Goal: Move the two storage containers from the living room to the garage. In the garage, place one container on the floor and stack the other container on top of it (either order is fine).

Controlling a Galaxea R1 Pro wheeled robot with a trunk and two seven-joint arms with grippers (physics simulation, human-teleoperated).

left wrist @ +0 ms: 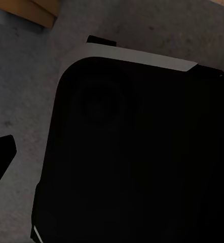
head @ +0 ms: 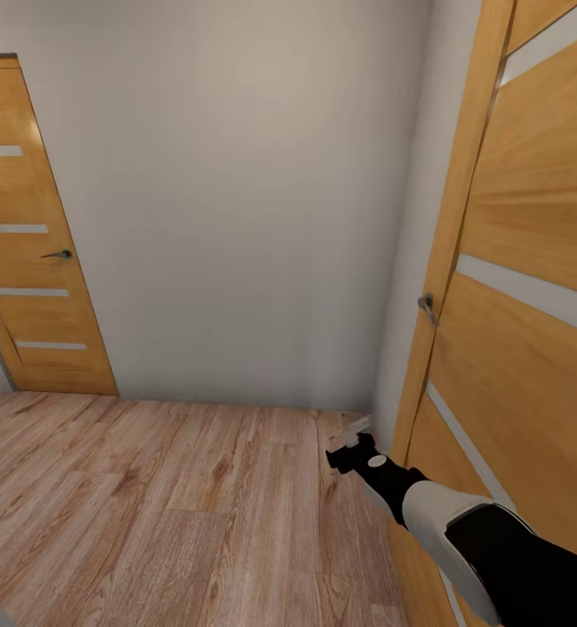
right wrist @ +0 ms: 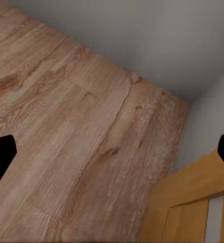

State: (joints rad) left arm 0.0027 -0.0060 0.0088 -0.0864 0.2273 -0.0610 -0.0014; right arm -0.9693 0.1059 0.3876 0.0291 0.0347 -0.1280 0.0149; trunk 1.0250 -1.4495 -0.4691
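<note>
A: What's in front of the robot rn?

B: Hallway corner. Light wood-plank floor [head: 149, 505], plain grey-white wall [head: 236, 192] straight ahead. Orange wood door [head: 36, 244] w/ pale horizontal strips on the left, dark lever handle [head: 59, 254] on it. A second door [head: 532, 287] of the same style stands close on the right side, grey handle [head: 426, 306] at its edge.

A: Arms?

B: Right arm [head: 462, 531] reaches in from the lower right of the head view, black and white segments, ending in the right tool [head: 351, 449] low over the planks, just beside the right door's bottom edge. In the right wrist view its two dark fingertips [right wrist: 0, 157] sit at opposite edges of the pic w/ a wide gap between, nothing in the gap but floor, so it's spread apart and empty. That view also catches the wall corner and a bit of the orange door.

A: Left tool?

B: Left wrist view is mostly a big black rounded body [left wrist: 137, 152] w/ a pale grey rim, prob part of the robot itself, over a dark grey surface. One dark fingertip [left wrist: 0, 157] pokes in at the edge. Can't tell if that tool is released or clenched.

A: Containers?

B: Not in any pic here; this is wood-floored hallway, so where they are can't be told.
</note>
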